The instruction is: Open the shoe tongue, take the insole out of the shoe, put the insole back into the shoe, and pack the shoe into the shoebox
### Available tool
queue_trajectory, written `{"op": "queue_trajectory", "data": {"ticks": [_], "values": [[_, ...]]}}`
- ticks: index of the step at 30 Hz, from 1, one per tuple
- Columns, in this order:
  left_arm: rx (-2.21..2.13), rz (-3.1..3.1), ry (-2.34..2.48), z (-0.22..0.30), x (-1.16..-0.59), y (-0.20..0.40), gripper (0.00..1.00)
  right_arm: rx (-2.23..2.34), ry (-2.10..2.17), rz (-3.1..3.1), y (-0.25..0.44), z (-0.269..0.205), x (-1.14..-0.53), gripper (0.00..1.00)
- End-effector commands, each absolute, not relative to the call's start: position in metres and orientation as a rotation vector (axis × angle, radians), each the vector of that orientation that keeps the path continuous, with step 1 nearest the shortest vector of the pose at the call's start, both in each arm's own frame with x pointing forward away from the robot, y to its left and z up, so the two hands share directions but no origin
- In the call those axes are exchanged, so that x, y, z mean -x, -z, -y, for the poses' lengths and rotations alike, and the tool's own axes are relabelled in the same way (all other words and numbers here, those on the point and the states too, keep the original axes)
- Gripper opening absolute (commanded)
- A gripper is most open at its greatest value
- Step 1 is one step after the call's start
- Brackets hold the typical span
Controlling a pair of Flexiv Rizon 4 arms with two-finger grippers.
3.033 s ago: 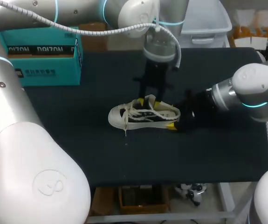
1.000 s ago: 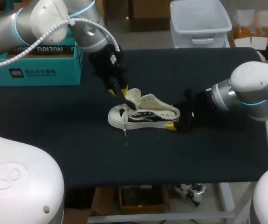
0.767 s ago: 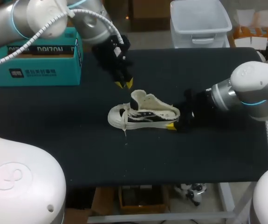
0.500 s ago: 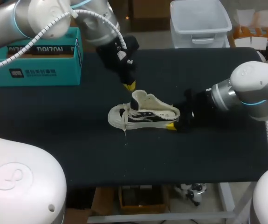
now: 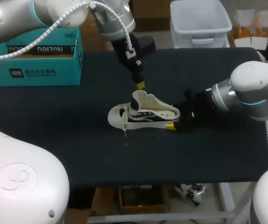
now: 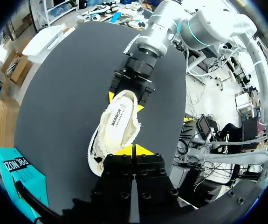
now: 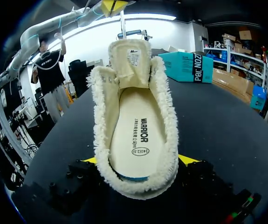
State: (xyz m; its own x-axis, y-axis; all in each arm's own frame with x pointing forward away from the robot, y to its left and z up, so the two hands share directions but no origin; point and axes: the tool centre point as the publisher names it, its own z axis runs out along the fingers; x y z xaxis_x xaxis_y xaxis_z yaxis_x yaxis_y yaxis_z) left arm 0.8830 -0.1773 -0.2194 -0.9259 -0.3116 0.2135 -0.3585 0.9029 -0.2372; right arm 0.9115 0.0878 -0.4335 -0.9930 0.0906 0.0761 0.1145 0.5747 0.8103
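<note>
The left gripper (image 5: 140,85) has its two yellow tips pressed together, with nothing seen between them. It hangs just above the shoe (image 5: 145,114), and the nearest part under it is the raised tongue (image 7: 131,60), which stands upright at the front of the shoe's opening. I cannot tell whether the tips touch the tongue.

Beyond the tongue, further from this gripper, the insole (image 7: 136,135) lies flat inside the shoe and fills its floor back to the heel. At the heel sits the right gripper (image 7: 138,161), with one yellow tip against each side, so it clamps the shoe between its fingers. From there the shoe stretches away from the right gripper, toe furthest off, with its sole down on the black table (image 5: 124,158).

The teal shoebox (image 5: 40,60) stands well apart from both grippers, at the table's far edge on the left arm's side, beyond the shoe's toe.
</note>
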Motion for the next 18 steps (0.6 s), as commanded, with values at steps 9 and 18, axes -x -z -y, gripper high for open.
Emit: {"op": "queue_trajectory", "data": {"ticks": [9,18], "values": [[0.087,3.003,0.061,0.187,-0.891,0.216,0.0,0.178,1.43,2.763,0.444,-0.085,-0.911,0.0],[0.121,3.005,-0.038,0.183,-0.895,0.255,0.0,0.178,1.43,2.763,0.444,-0.085,-0.911,0.0]]}}
